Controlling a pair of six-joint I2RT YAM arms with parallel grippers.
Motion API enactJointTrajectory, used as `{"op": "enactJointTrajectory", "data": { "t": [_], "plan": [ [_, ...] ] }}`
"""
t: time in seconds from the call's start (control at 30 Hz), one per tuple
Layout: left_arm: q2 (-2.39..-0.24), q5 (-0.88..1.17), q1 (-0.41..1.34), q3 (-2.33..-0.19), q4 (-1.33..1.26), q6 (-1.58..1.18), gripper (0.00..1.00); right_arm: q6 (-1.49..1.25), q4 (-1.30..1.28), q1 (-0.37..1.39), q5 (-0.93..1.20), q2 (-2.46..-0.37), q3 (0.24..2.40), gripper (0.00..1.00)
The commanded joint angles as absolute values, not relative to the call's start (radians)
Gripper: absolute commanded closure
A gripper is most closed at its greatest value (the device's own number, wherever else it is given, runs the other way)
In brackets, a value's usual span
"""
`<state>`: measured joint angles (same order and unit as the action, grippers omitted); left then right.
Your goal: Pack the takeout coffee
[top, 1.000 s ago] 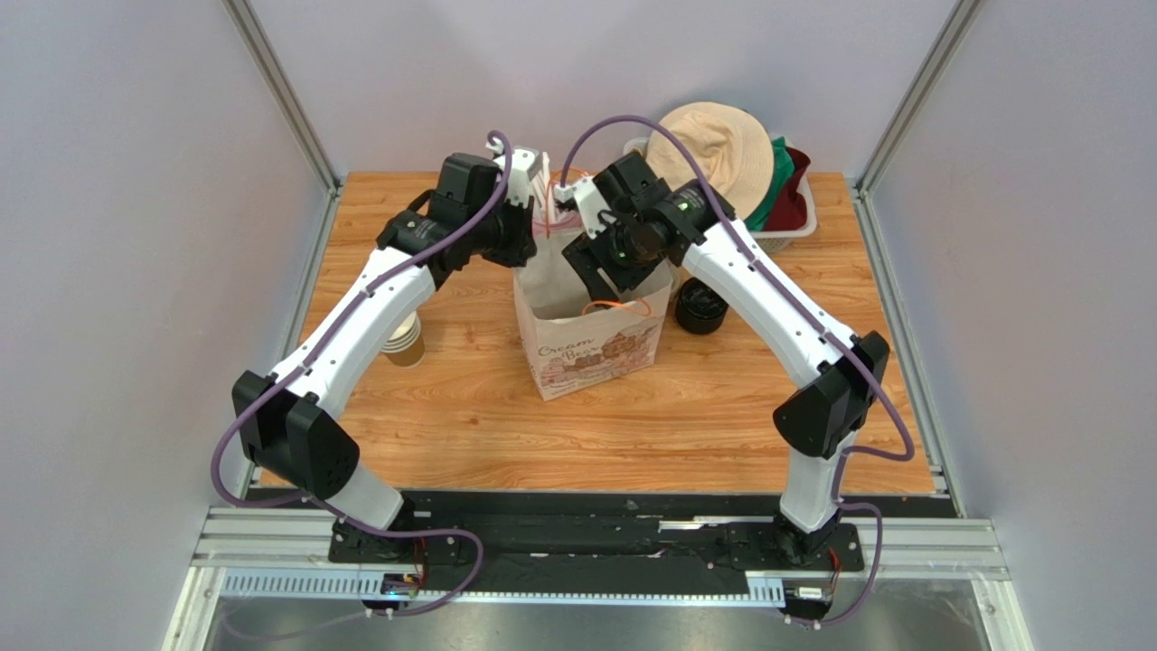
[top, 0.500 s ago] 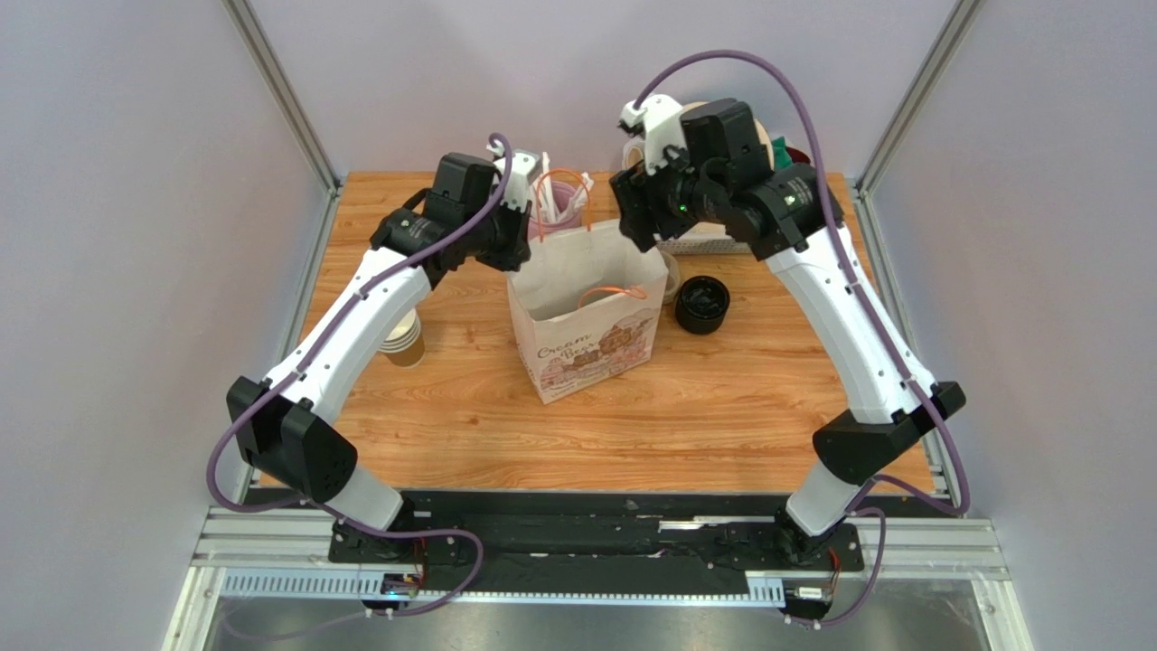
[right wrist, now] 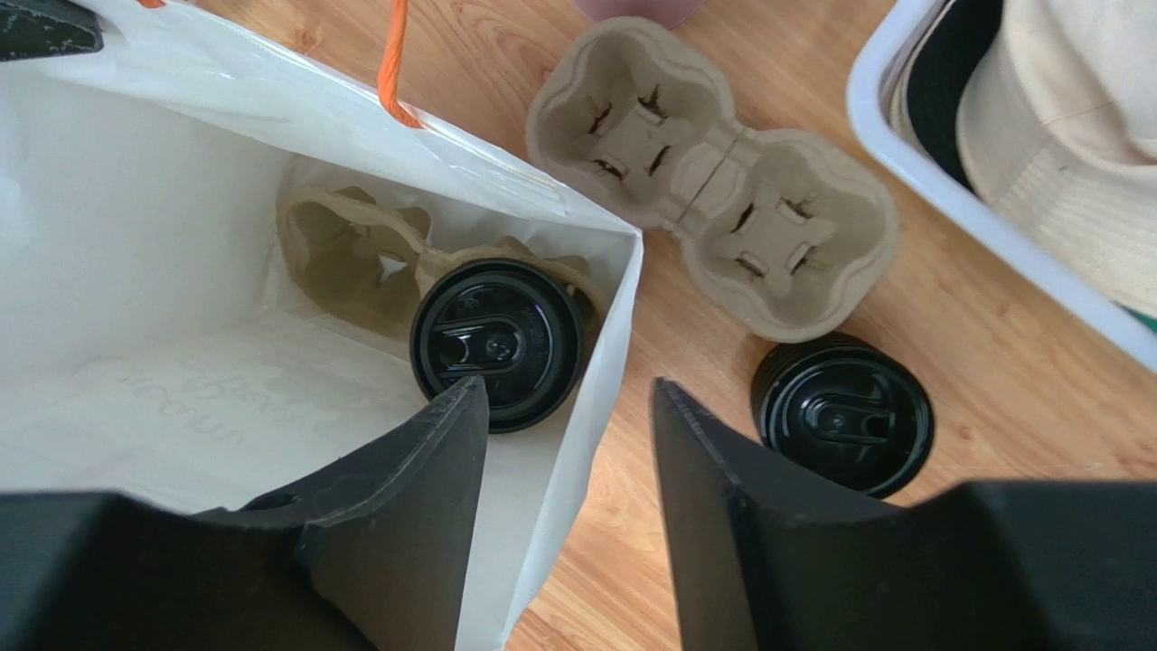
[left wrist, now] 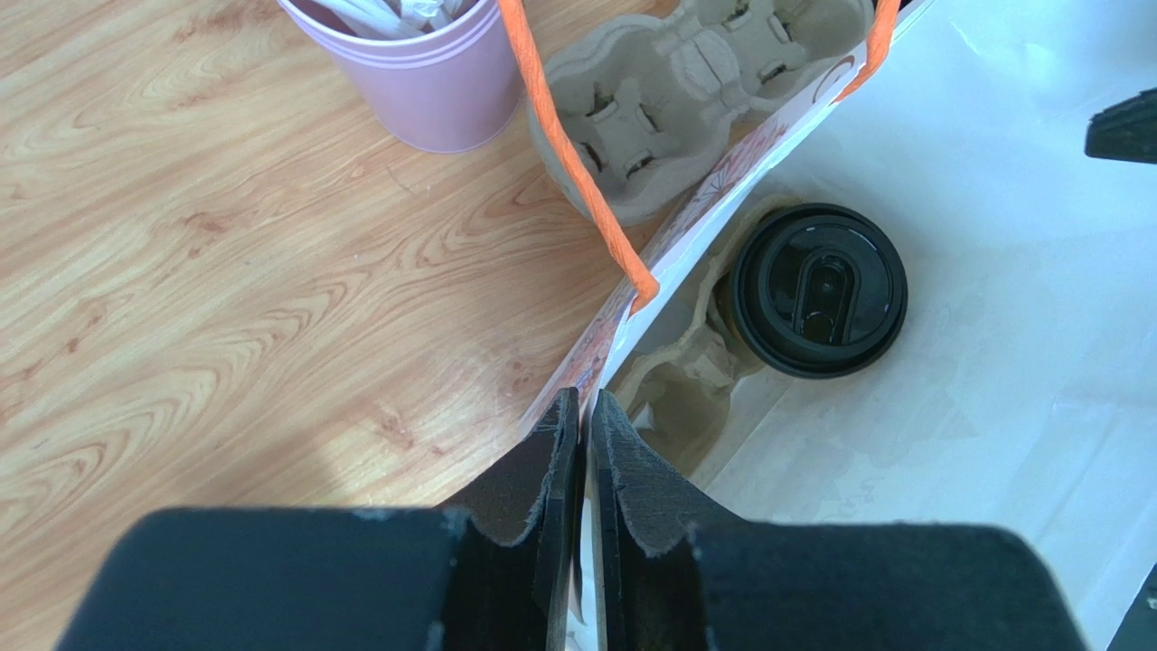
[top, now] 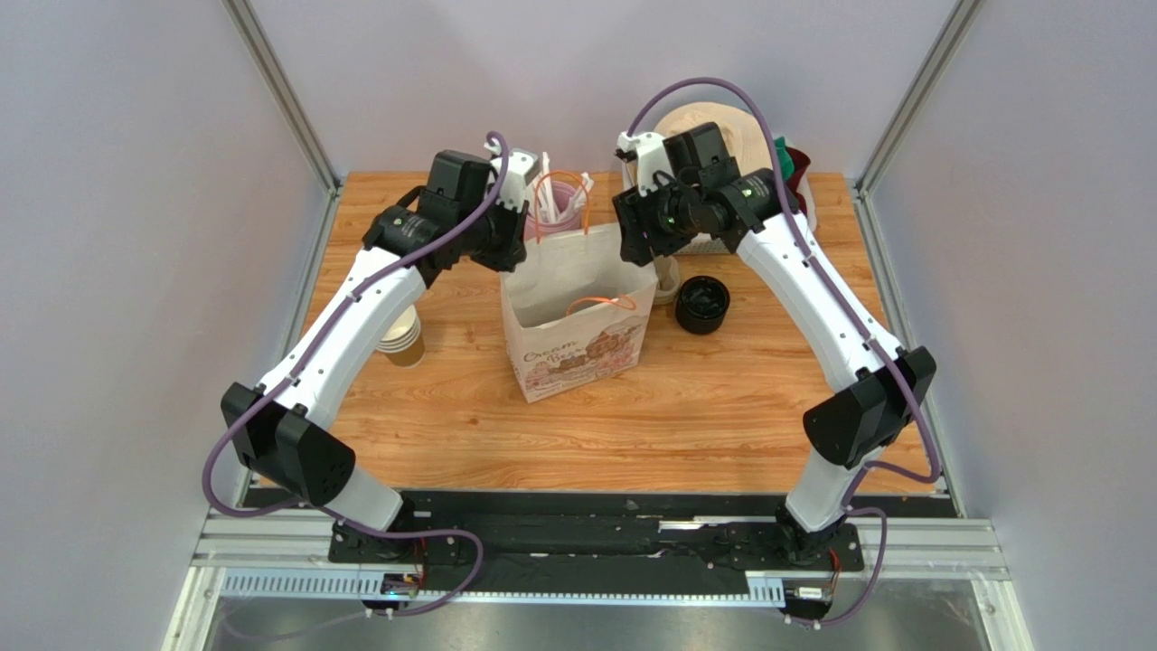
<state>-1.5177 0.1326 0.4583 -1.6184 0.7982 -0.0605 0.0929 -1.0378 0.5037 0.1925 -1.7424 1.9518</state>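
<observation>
Deep inside the white paper bag [top: 577, 356], the takeout coffee [right wrist: 497, 343] is seen upright, black lid up, seated in a moulded pulp carrier [right wrist: 340, 233] on the bag's floor. The bag's rim is pinched between the pressed-together jaws of the left gripper [left wrist: 584, 407]; the coffee lies beyond those jaws and to their right, apart from them. The right gripper [right wrist: 564, 393] is held over the bag's opposite wall with its jaws spread, that wall's edge passing between them ungripped. The coffee sits just past the tip of the finger hanging over the bag's interior. Outside the bag, an empty carrier [right wrist: 713, 176], a stack of black lids [right wrist: 845, 414] and a pink cup [left wrist: 421, 68] are set on the wooden table [top: 448, 407].
</observation>
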Motion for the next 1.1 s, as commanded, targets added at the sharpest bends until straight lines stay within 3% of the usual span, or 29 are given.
{"op": "enactJointTrajectory", "data": {
  "t": [0.0, 0.27, 0.37, 0.5, 0.8, 1.07],
  "plan": [
    [-1.49, 0.13, 0.457, -1.652, 0.81, -0.034, 0.84, 0.057, -0.985, 0.514, 0.221, -1.735, 1.944, 0.51],
    [-1.471, 0.135, 0.449, -1.651, 0.839, -0.011, 0.84, 0.064, -0.999, 0.529, 0.21, -1.73, 1.919, 0.87],
    [-1.459, 0.149, 0.442, -1.661, 0.862, -0.002, 0.84, 0.067, -1.02, 0.552, 0.201, -1.732, 1.93, 0.96],
    [-1.425, 0.167, 0.43, -1.652, 0.884, 0.034, 0.84, 0.064, -1.038, 0.61, 0.187, -1.729, 1.925, 1.0],
    [-1.368, 0.225, 0.394, -1.637, 0.954, 0.066, 0.83, 0.04, -1.132, 0.667, 0.216, -1.744, 2.023, 1.0],
    [-1.301, 0.253, 0.333, -1.556, 0.988, 0.093, 0.83, 0.04, -1.129, 0.724, 0.219, -1.717, 1.971, 1.0]
  ]
}}
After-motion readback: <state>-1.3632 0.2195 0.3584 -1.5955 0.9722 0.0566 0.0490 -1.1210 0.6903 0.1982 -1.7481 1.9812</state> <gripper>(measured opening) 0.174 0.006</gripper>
